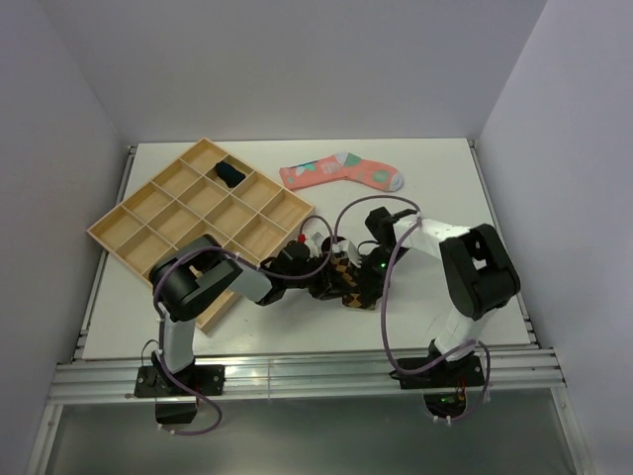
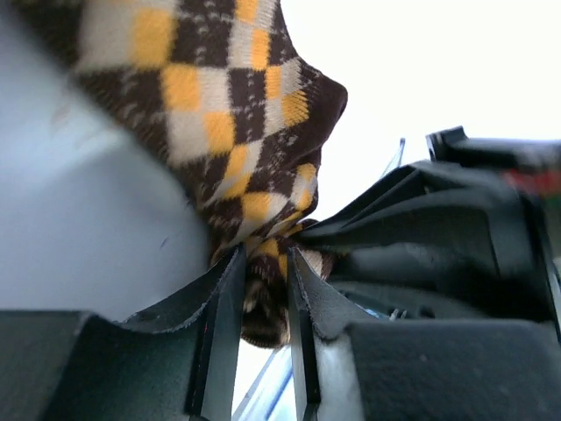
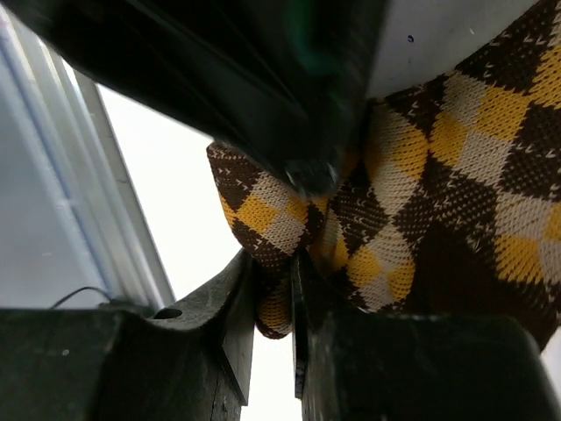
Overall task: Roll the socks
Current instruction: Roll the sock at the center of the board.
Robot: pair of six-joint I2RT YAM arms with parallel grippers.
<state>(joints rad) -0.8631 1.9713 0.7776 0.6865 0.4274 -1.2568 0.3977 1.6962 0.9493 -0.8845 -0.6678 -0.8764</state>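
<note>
Left tool (image 2: 265, 263) letting go of diamond sock (image 2: 219, 105) fold | right tool (image 3: 273, 281) pinching same sock's edge | risk: thin bites, tools crowded, opposing pulls could slip fabric, roll unravels

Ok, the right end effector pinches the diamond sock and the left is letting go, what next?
Probably keep the right end effector closed on the brown-and-orange sock while the left end effector lets go to take a new grip: only the right is shut on bunched fabric, with the sock loose, not rolled.
</note>
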